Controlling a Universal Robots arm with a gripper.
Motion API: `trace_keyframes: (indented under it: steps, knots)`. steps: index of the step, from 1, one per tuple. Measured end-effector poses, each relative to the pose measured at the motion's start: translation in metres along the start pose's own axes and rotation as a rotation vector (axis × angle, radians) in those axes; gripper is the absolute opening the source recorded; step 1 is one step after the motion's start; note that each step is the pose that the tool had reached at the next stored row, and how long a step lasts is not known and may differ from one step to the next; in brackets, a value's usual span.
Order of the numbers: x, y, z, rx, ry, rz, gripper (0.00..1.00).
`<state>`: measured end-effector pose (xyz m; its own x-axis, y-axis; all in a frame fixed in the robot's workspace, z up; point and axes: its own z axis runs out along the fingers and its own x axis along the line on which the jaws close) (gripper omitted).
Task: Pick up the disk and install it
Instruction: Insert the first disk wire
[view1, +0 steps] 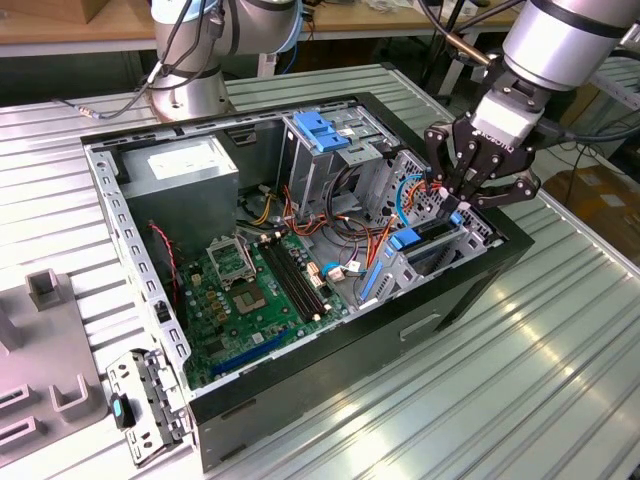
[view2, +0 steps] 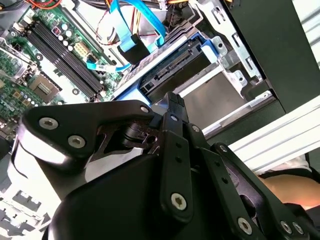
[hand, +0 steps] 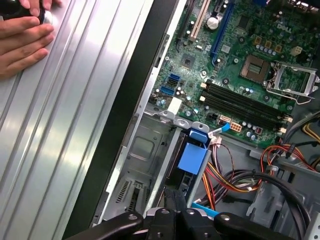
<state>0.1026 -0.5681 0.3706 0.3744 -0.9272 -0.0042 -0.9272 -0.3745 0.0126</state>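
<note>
"Well, where's the disk?"

"Down in the bay (hand: 142, 150) at the exterior view's right end of the case (view1: 470, 290). The disk (view2: 172, 75) is a dark, flat metal slab edged by blue plastic rails (view2: 209, 46). My claw (view1: 463, 195) hangs just over its edge. I cannot tell if we touch."

"Clenched or released?"

"Clenched."

"And the rest?"

"One flat green board (view1: 235, 310) with four long black slots (hand: 242, 102) side by side and one square socket (hand: 256, 68). One grey box (view1: 180, 165) with a white sticker, at the exterior view's left. One blue plastic latch (view1: 322, 130) on a bare steel cage (view1: 300, 165). Thin red, yellow and black wires (hand: 235, 175) in a tangle, and one flat blue cable (view2: 142, 20). The table (view1: 560, 350) is ribbed, shiny aluminium. One hand (hand: 22, 37) rests on it, beside the case."
</note>
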Motion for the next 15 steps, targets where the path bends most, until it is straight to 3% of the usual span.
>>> trace_keyframes:
  steps: [3,9,15]
  knots:
    - [0.0,0.0,0.0,-0.0001,0.0009,-0.063,0.11]
    - [0.0,0.0,-0.0038,0.0021,-0.0034,-0.064,0.11]
    - [0.0,0.0,-0.0043,0.002,-0.0031,-0.083,0.11]
